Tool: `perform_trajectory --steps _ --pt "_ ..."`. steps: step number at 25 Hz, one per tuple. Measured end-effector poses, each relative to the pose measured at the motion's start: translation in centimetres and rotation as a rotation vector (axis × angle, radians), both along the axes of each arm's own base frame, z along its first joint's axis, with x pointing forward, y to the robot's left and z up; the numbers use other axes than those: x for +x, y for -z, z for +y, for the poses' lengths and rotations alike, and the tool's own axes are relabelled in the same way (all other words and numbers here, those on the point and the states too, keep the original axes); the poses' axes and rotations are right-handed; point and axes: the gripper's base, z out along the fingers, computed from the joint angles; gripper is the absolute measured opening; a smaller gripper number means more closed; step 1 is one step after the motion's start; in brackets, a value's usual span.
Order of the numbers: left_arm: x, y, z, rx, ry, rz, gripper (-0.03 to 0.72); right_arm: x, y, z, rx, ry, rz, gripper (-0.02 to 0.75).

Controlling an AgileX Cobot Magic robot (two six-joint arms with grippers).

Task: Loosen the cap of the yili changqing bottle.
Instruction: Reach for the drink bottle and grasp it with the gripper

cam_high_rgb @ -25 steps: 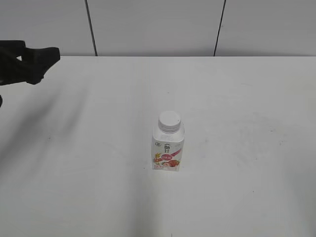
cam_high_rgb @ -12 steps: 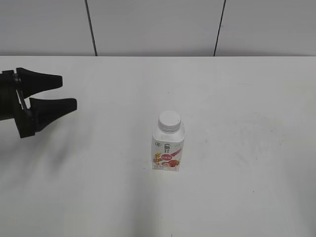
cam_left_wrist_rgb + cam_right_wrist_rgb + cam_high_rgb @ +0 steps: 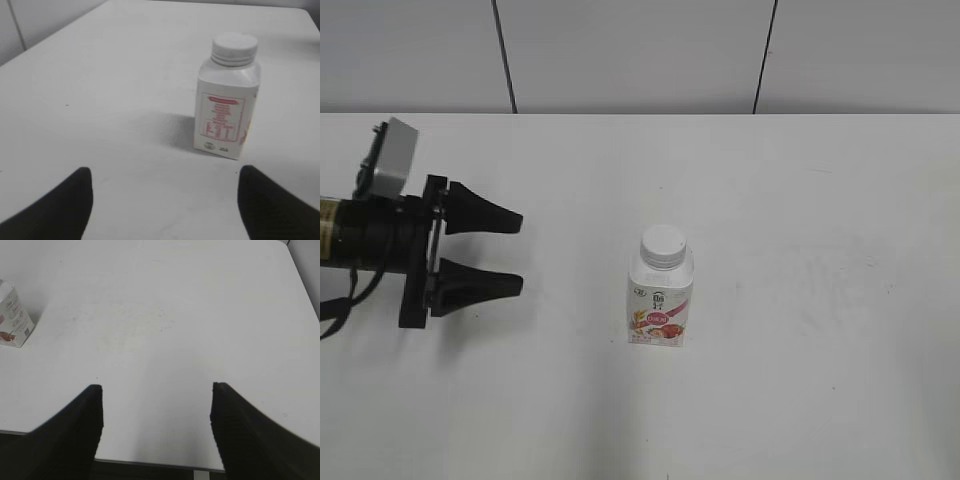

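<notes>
The yili changqing bottle point(image 3: 660, 303) stands upright near the middle of the white table, with its white cap point(image 3: 663, 244) on the neck. It also shows in the left wrist view point(image 3: 226, 107) with the cap point(image 3: 234, 48) on top, and its lower part shows at the left edge of the right wrist view point(image 3: 12, 320). My left gripper point(image 3: 520, 252) is open and empty, left of the bottle, its fingers pointing toward it with a clear gap between. In the left wrist view the fingers point(image 3: 165, 175) frame bare table. My right gripper point(image 3: 156, 389) is open and empty near the table's front edge, out of the exterior view.
The white table point(image 3: 820, 200) runs back to a grey panelled wall point(image 3: 640, 50). Its near edge point(image 3: 150, 462) shows below the right gripper's fingers in the right wrist view.
My left gripper has come in from the far left toward the bottle and is still wide open. The bottle has not moved.
</notes>
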Motion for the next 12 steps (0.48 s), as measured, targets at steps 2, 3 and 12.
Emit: perform_trajectory --steps 2,3,12 --pt "0.0 1.2 -1.1 0.003 0.053 0.004 0.544 0.0 0.0 0.0 0.0 0.0 0.0 0.533" --pt "-0.1 1.7 -1.6 0.001 0.072 -0.002 0.544 0.0 0.0 0.0 0.0 0.0 0.0 0.533" --pt "1.1 4.8 -6.1 -0.025 0.167 -0.022 0.544 0.0 0.0 0.0 0.0 0.0 0.0 0.533"
